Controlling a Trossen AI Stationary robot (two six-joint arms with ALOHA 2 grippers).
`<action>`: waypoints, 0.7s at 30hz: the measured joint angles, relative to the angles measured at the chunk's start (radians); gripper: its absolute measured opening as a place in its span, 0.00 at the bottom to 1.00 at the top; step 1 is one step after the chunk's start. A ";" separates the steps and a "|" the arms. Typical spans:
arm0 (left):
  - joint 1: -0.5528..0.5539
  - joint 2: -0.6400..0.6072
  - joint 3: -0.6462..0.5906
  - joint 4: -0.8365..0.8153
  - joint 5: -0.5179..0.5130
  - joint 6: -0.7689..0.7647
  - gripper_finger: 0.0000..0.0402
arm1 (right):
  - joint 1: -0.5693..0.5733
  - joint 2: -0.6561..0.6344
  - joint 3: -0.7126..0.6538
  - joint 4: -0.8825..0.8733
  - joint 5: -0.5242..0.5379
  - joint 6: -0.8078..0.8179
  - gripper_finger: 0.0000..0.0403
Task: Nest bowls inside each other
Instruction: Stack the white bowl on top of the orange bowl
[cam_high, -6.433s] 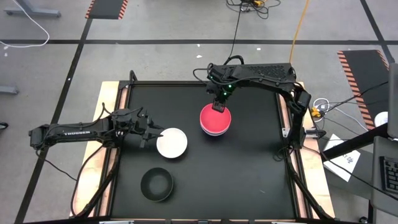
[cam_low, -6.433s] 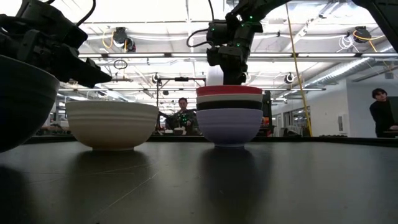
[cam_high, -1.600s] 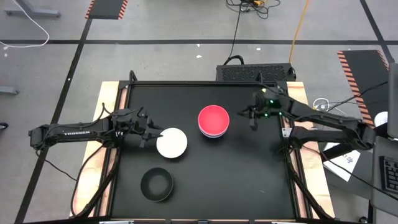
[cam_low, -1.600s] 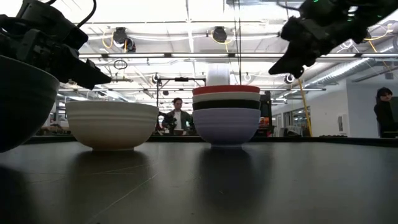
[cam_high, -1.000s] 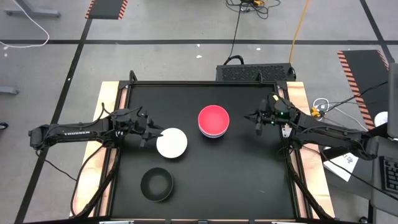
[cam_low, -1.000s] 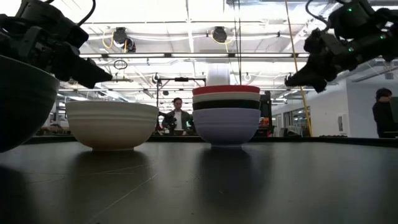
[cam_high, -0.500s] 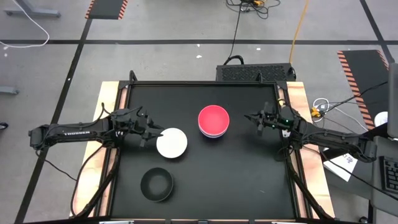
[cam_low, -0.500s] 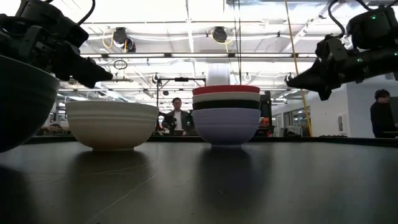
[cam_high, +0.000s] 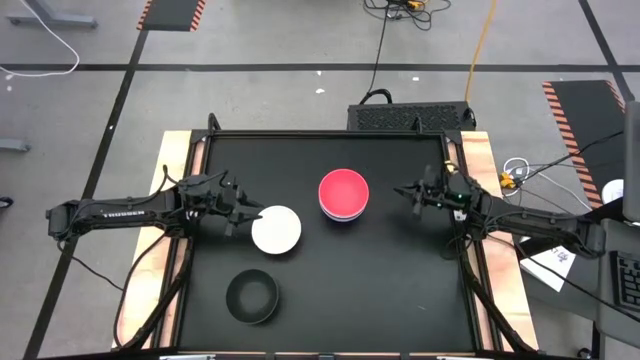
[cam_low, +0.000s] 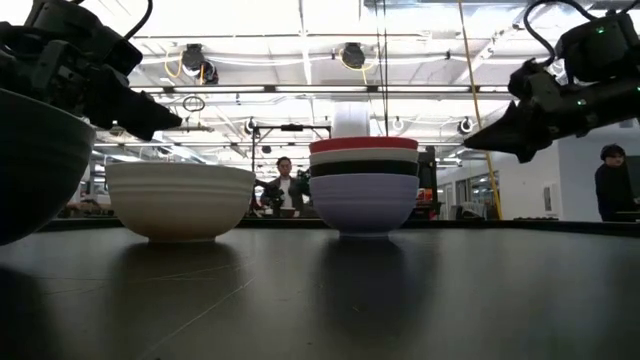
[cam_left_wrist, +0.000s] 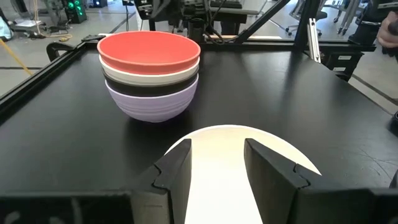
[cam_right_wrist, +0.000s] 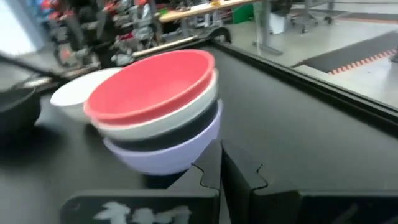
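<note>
Several bowls sit nested in a stack (cam_high: 344, 194) at mid-table: lavender at the bottom with its foot on the black mat, then black, white, and red on top (cam_left_wrist: 149, 51). A single white bowl (cam_high: 276, 230) stands on the mat to the stack's left, and a single black bowl (cam_high: 252, 297) stands nearer the front. My left gripper (cam_left_wrist: 214, 149) hovers open above the white bowl's left rim (cam_low: 160, 120). My right gripper (cam_high: 402, 190) is shut and hangs in the air to the right of the stack (cam_right_wrist: 217, 155), pointing at it.
The black mat (cam_high: 400, 280) has bare room on its right and near-right parts. A raised frame (cam_high: 462, 230) runs along the table's sides. Beyond the far edge, people (cam_low: 285, 185) show in the room.
My right arm has drawn back toward the table's right edge. Its shut gripper has tipped up from slanting down to nearly level, still pointing at the stack. The bowls have stayed in place.
</note>
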 joint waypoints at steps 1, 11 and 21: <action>0.000 0.000 0.000 0.000 0.000 0.000 0.37 | 0.011 0.000 -0.003 0.003 -0.014 -0.015 0.00; 0.000 0.000 0.000 0.003 0.000 0.001 0.37 | 0.147 -0.004 -0.071 0.136 -0.104 -0.001 0.00; 0.000 0.000 0.000 0.004 0.007 0.013 0.37 | 0.285 -0.003 -0.073 0.161 -0.101 -0.061 0.00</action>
